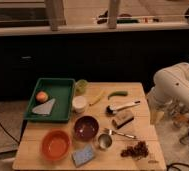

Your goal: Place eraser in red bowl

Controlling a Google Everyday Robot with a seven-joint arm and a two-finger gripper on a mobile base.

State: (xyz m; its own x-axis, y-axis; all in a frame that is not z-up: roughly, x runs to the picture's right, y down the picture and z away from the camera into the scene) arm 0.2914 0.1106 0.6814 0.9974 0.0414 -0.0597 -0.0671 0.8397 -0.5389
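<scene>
The eraser (123, 119), a small tan-brown block with a darker underside, lies on the wooden table (138, 90) right of centre. The red-orange bowl (55, 145) stands empty at the front left, well apart from the eraser. A dark maroon bowl (86, 127) stands between them. My white arm (175, 85) reaches in from the right. Its gripper (157, 116) hangs well above the table's right edge, to the right of the eraser and not touching it.
A green tray (63, 85) at the back left holds an orange fruit (42, 96) and a grey wedge. Nearby are a blue-grey sponge (83, 155), metal cup (104, 141), fork (120, 133), white-handled brush (122, 106), white cup (79, 104), banana (97, 98) and brown cluster (134, 150).
</scene>
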